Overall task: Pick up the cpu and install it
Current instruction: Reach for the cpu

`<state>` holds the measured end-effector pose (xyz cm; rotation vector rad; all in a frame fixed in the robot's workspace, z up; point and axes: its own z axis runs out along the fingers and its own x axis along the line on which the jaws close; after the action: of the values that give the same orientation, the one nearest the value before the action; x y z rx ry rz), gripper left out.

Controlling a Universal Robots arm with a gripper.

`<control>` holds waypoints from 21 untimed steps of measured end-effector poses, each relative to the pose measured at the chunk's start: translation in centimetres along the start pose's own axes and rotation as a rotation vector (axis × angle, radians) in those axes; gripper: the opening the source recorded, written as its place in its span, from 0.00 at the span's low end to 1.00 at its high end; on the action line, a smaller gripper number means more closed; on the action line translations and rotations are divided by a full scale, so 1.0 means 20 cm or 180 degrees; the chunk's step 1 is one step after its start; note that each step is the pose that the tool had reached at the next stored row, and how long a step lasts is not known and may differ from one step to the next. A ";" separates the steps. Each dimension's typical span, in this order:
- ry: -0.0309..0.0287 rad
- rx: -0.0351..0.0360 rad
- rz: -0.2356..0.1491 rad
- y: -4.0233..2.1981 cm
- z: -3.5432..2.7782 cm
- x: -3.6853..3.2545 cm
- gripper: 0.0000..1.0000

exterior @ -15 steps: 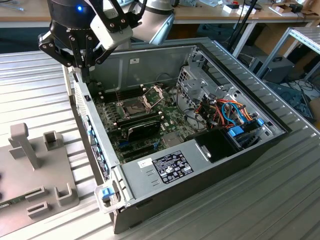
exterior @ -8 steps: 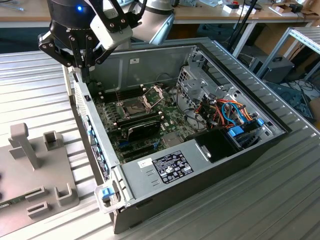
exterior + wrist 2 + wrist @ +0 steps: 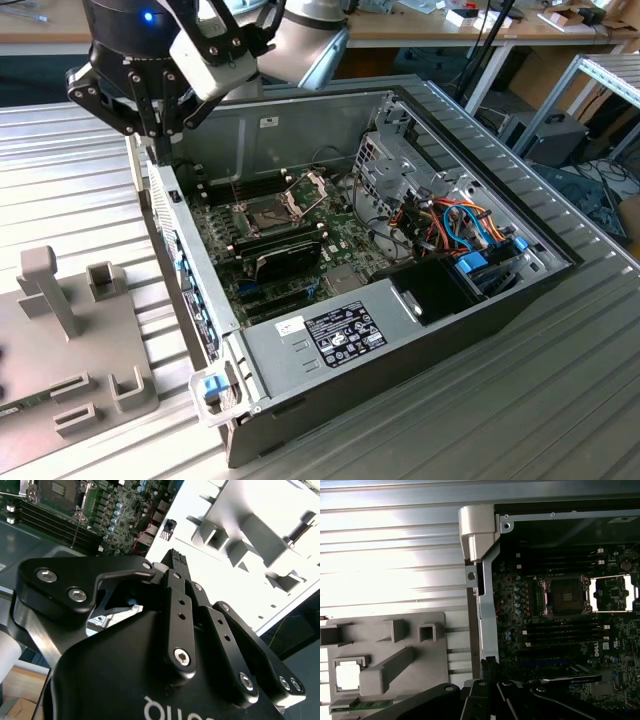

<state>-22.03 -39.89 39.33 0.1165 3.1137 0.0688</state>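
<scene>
The cpu (image 3: 347, 675), a small bright silver square, lies in a square pocket of the grey fixture plate (image 3: 427, 655) outside the computer case. My gripper (image 3: 174, 557) is shut with nothing in it, its black fingers (image 3: 487, 692) pressed together. In the exterior view the gripper (image 3: 152, 128) hangs over the case's side wall (image 3: 175, 235), between fixture and motherboard. On the green motherboard (image 3: 335, 245) the cpu socket (image 3: 566, 596) stands open and bare, its hinged plate (image 3: 615, 592) folded back beside it. The socket (image 3: 262, 213) is also in the exterior view.
The grey fixture plate (image 3: 70, 340) carries upright blocks and slots; a green memory stick (image 3: 362, 705) lies in one. A black card (image 3: 285, 258) sits on the motherboard near the socket. Drive cage, cables (image 3: 455, 225) and power supply (image 3: 335, 335) fill the case's other end. Ribbed metal table (image 3: 480, 420) all around.
</scene>
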 end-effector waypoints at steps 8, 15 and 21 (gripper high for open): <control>0.0000 0.0000 0.0000 -0.007 -0.002 0.091 0.11; 0.0000 0.0000 0.0000 -0.014 -0.004 0.189 0.11; 0.0000 0.0000 0.0000 -0.021 -0.006 0.278 0.11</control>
<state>-27.61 -39.88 39.29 0.1166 3.1137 0.0688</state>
